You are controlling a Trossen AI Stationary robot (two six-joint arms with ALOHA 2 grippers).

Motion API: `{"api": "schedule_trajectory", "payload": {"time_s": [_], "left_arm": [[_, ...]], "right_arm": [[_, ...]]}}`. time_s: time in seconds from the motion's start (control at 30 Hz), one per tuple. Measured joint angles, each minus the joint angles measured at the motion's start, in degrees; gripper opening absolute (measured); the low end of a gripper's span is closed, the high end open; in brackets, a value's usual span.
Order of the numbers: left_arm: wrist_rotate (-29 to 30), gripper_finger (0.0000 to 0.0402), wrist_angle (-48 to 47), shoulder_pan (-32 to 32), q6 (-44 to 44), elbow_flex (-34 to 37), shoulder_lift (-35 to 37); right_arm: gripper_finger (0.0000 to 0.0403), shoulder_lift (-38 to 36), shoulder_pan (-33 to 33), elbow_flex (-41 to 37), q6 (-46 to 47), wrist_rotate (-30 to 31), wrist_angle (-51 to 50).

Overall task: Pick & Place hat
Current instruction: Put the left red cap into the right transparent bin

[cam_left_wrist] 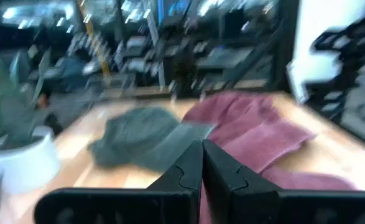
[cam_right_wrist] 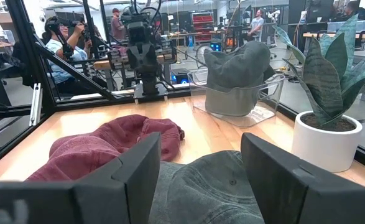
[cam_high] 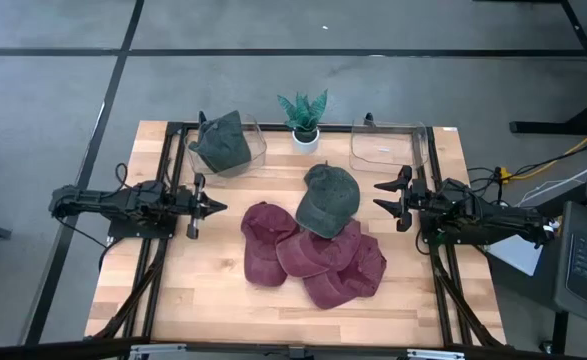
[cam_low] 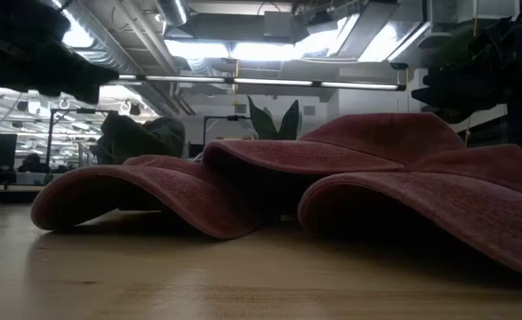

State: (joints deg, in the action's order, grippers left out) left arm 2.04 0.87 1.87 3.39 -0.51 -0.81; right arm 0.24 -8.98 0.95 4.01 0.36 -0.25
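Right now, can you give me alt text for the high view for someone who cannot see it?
A green hat lies on a pile of red hats mid-table, between the shut left gripper and the open right gripper. Behind, one clear bin holds another green hat, a second bin is empty, and a plant stands between them.

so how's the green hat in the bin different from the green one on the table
The green hat in the bin sits inside the clear left bin, clear of the rest; the green hat on the table lies on the wooden table, atop the red hats. The binned one looks bunched up, the table one spread flatter. Both are dark green caps.
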Motion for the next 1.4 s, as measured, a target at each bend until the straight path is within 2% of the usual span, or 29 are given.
{"api": "schedule_trajectory", "payload": {"time_s": [0.23, 1.4], "left_arm": [[-4.6, 0.0006, 0.3, -0.7, -3.1, 0.0, 0.8], [-4.5, 0.0006, 0.6, -0.7, -4.7, 0.0, 0.8]], "right_arm": [[0.0222, 0.0, 0.0, 0.0, 0.0, -0.1, 0.0], [0.0222, 0.0, 0.0, 0.0, 0.0, 0.0, 0.0]]}}
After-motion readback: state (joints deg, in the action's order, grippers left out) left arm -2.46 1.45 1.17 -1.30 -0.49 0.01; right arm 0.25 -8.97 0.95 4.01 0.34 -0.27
